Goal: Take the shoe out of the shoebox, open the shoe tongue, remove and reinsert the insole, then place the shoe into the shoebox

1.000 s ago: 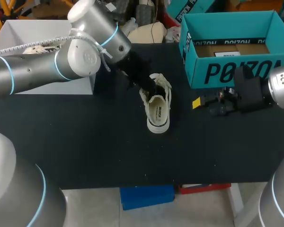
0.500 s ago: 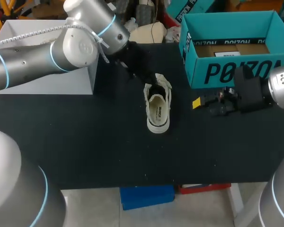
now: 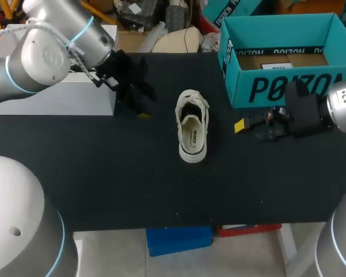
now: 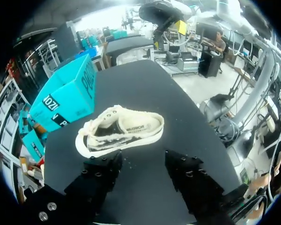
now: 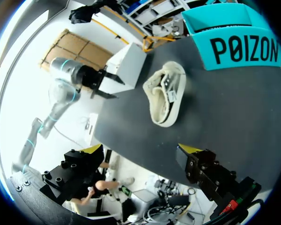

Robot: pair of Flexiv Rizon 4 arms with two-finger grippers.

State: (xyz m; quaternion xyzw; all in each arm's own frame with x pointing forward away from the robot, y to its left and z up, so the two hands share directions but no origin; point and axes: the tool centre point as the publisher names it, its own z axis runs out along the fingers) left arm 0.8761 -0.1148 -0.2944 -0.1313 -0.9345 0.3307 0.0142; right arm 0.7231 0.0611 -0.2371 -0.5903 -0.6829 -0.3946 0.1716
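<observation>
This looks like a robot lab or a workshop. Two grey metal arms with blue rings, the left arm (image 3: 46, 57) and the right arm (image 3: 343, 109), are mounted at one black table (image 3: 104, 184). On the table are practice things: a teal shoebox (image 3: 288, 86), one white shoe (image 3: 193, 133) and a plain white box (image 3: 52, 101).

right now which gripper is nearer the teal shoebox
Right. The right gripper sits just in front of the teal shoebox; the left gripper is far off, past the shoe, beside the white box.
</observation>
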